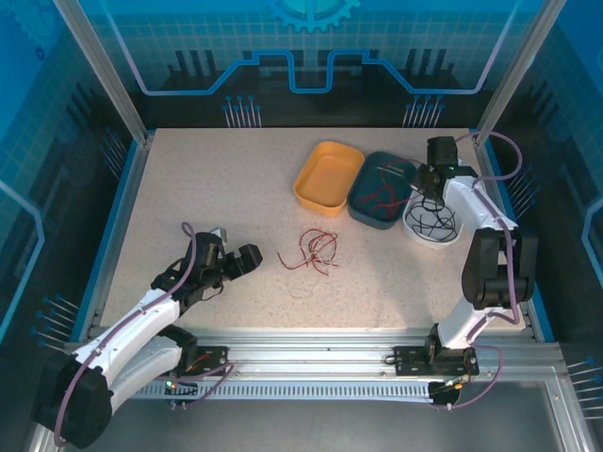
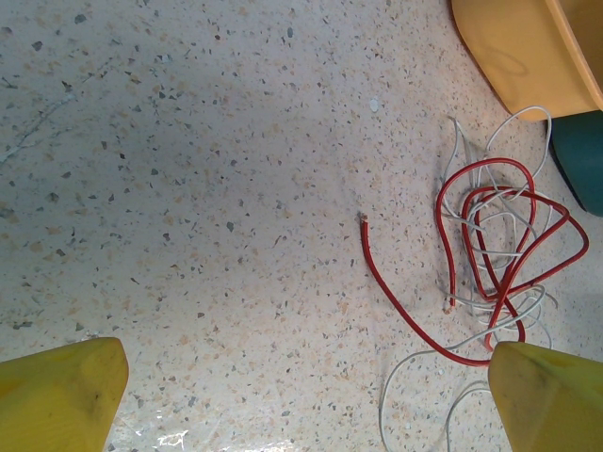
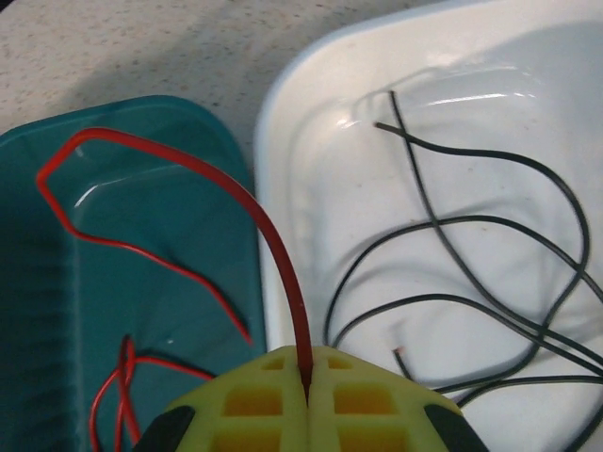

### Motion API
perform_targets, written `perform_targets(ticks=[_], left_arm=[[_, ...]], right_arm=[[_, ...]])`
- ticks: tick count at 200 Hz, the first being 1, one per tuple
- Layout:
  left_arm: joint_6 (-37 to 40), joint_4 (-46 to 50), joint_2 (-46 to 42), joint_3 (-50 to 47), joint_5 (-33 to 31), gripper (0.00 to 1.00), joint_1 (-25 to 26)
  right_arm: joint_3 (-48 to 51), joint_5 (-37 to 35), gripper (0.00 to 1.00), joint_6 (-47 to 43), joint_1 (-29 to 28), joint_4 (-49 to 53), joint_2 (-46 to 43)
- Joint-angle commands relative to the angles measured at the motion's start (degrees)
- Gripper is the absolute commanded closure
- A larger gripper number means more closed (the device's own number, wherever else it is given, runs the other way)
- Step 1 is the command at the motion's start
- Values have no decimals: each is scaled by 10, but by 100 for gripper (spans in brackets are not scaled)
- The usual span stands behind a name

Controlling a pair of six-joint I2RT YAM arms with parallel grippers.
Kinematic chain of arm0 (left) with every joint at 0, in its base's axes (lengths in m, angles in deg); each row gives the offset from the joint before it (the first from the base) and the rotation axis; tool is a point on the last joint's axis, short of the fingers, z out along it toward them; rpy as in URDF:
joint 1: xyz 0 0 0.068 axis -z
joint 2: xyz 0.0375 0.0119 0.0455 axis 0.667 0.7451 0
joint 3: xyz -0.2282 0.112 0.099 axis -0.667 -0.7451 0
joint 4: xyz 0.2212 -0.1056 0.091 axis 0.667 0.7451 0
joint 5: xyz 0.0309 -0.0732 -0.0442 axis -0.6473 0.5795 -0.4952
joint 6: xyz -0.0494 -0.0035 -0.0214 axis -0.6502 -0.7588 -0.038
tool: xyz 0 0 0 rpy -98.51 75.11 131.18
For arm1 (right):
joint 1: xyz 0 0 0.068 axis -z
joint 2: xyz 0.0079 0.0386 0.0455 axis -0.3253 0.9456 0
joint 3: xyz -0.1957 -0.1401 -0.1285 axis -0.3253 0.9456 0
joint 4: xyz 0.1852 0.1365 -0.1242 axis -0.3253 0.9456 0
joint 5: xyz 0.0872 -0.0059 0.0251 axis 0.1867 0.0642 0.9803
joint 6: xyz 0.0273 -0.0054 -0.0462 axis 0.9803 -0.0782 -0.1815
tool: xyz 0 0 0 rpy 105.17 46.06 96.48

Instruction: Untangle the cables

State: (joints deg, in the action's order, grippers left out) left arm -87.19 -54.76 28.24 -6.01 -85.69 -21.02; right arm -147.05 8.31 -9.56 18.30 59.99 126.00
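A loose tangle of red and white cables (image 1: 314, 250) lies on the table's middle; in the left wrist view this tangle (image 2: 499, 247) lies to the right, one red end trailing left. My left gripper (image 1: 252, 257) is open just left of it, and its yellow fingertips (image 2: 58, 391) straddle bare table with nothing between them. My right gripper (image 3: 307, 381) is shut on a red cable (image 3: 288, 279) that arcs down into the teal tray (image 3: 38, 311). The right gripper (image 1: 426, 181) hovers over the seam between the teal tray (image 1: 360, 209) and the white tray (image 1: 443, 239). Black cables (image 3: 471, 231) lie in the white tray (image 3: 320, 113).
An orange tray (image 1: 328, 175) stands left of the teal one, and its corner (image 2: 523, 47) is near the tangle. More red cables (image 1: 380, 193) lie in the teal tray. Blue rails edge the table on both sides.
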Motion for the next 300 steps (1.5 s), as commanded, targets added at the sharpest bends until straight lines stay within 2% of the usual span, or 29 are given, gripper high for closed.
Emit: perform_targets(ticks=[1, 63, 102, 153, 230, 300], left_arm=[[8, -10, 3, -1, 9, 1, -3], [7, -3, -9, -4, 9, 1, -4], [6, -1, -13, -5, 9, 1, -3], [8, -3, -9, -4, 10, 1, -4], [8, -12, 5, 2, 22, 1, -3], [7, -11, 0, 2, 22, 1, -4]], right_arm=[[-36, -41, 100, -23, -33, 33, 21], [-129, -60, 100, -53, -86, 77, 138], [-164, -76, 100, -48, -93, 123, 188], [-143, -99, 100, -44, -91, 152, 169], [-109, -85, 74, -66, -99, 132, 127], [-125, -90, 68, -86, -106, 136, 85]])
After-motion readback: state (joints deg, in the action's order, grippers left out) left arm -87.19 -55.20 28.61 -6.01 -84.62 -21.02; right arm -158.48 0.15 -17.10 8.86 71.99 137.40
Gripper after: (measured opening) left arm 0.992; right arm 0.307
